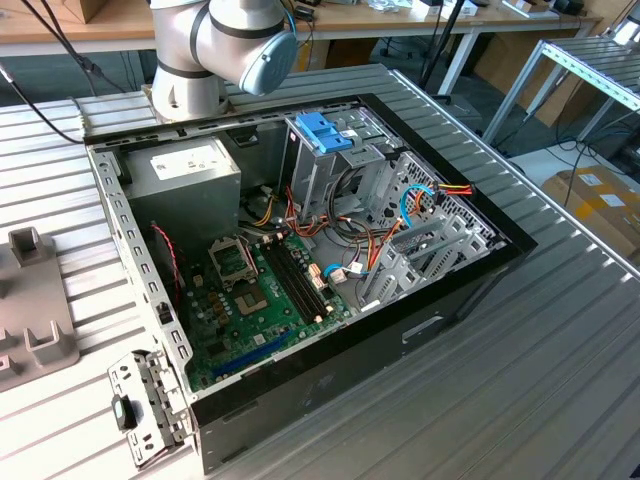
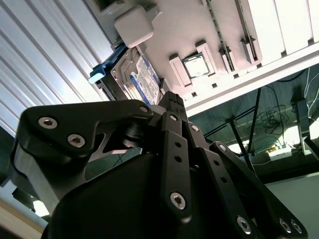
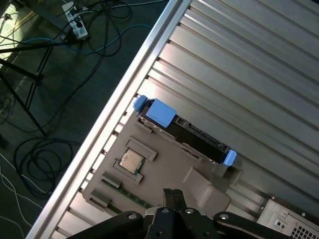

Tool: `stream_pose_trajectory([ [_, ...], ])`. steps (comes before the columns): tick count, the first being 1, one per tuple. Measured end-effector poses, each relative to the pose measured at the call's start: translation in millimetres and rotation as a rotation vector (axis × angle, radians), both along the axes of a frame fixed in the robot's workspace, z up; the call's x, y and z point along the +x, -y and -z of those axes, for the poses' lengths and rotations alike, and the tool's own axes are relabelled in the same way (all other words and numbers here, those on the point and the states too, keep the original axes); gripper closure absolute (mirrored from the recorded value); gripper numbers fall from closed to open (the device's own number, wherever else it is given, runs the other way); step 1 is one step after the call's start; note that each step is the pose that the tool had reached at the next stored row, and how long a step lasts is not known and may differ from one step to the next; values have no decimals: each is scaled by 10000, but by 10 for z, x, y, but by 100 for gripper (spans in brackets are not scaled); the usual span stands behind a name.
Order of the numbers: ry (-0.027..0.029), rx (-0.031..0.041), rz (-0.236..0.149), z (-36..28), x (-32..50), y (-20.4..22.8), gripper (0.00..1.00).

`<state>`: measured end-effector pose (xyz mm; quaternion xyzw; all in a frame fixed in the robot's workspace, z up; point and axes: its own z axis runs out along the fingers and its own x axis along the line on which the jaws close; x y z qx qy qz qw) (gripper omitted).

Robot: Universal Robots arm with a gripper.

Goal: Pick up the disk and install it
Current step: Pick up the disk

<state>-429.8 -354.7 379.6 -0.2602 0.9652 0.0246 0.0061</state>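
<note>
The disk point(image 3: 192, 135) is a dark flat drive in a light blue carrier. It stands on edge in a slot of a grey fixture point(image 3: 169, 172) on the ribbed metal table. In the second wrist view the disk point(image 2: 143, 79) shows a labelled face and a blue carrier end. My gripper point(image 3: 172, 193) hovers above the fixture, a short way off the disk and not touching it. Its black fingers point(image 2: 172, 99) lie together, shut, with nothing between them.
An open computer case point(image 1: 120, 220) lies on the table, with a drive cage topped by a blue latch piece point(image 1: 325, 130). A small processor chip point(image 3: 131, 161) sits in the fixture. The table edge point(image 3: 99, 134) runs beside the fixture, with cables on the floor beyond.
</note>
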Motion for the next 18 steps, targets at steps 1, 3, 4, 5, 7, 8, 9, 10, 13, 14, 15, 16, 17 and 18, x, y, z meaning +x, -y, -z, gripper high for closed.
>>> stream_pose_trajectory([
  [1,-1,0,-9,0,0,0,89],
  [3,-1,14,-15,0,1,0,89],
  [4,0,15,-20,0,1,0,89],
  [5,-1,16,-39,-1,0,0,89],
  [7,-1,16,-56,0,0,0,89],
  [8,0,16,-68,0,0,0,89],
  [9,-1,16,-74,0,0,0,89],
  [10,-1,16,-76,0,0,0,89],
  [13,-1,16,-77,0,1,0,89],
  [14,-1,15,-77,0,1,0,89],
  [15,-1,16,-79,0,1,0,89],
  [16,-1,16,-89,0,1,0,89],
  [17,0,16,-92,0,1,0,89],
  [18,-1,16,-92,0,1,0,89],
])
